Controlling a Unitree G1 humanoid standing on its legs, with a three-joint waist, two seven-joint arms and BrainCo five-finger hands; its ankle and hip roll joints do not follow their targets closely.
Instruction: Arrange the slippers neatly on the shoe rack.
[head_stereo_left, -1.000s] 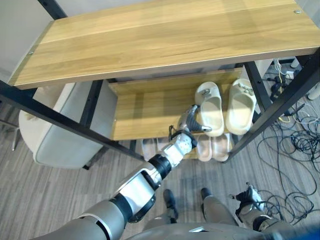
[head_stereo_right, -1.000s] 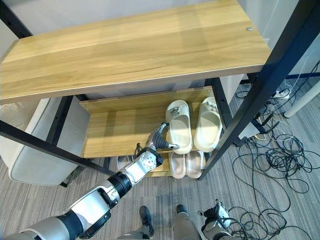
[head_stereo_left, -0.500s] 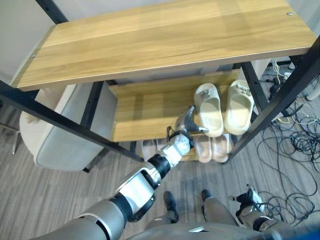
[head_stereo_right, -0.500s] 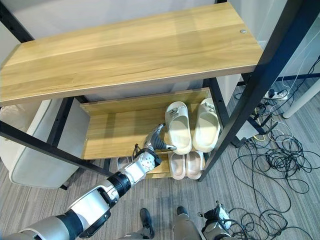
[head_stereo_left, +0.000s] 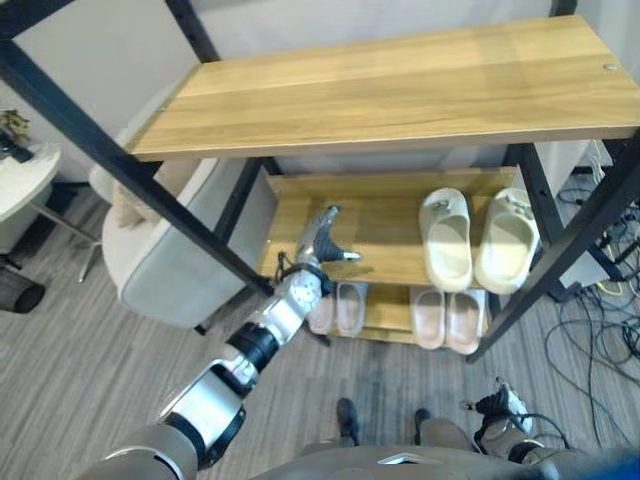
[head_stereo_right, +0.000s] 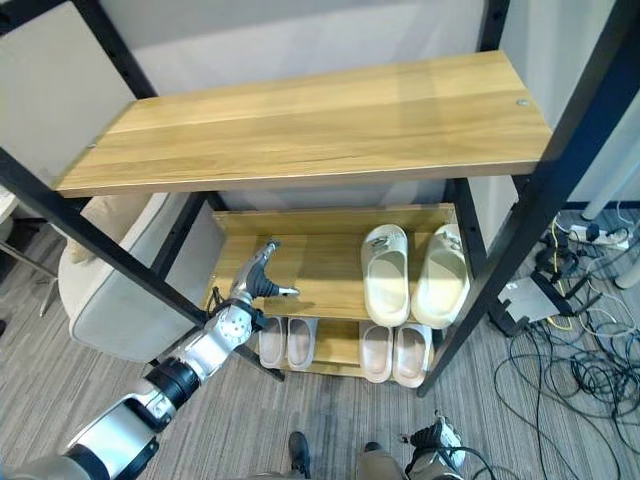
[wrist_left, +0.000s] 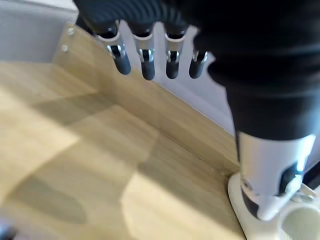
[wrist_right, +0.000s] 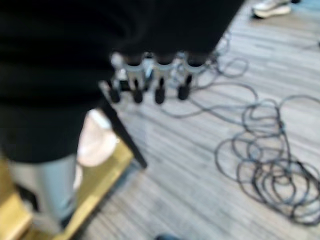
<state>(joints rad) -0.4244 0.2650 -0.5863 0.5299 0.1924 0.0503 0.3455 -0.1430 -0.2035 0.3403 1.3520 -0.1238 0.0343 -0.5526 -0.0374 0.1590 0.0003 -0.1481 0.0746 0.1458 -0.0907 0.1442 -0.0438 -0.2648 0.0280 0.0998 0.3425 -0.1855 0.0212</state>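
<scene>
Two cream slippers lie side by side, toes to the back, on the right of the shoe rack's middle shelf. On the lowest shelf sit two pairs of pinkish slippers, one pair on the left and one pair on the right. My left hand hovers over the bare left part of the middle shelf, open, fingers straight and holding nothing, well apart from the cream pair. My right hand hangs low beside the rack over the floor, fingers relaxed and empty.
The wide wooden top shelf overhangs the lower ones. Black slanted posts frame the rack. A grey upholstered seat stands behind the rack's left side. Loose cables cover the floor on the right.
My left hand has drawn away from the heel of the left cream slipper and moved left along the middle shelf. The camera has also shifted, showing more of the rack's left side.
</scene>
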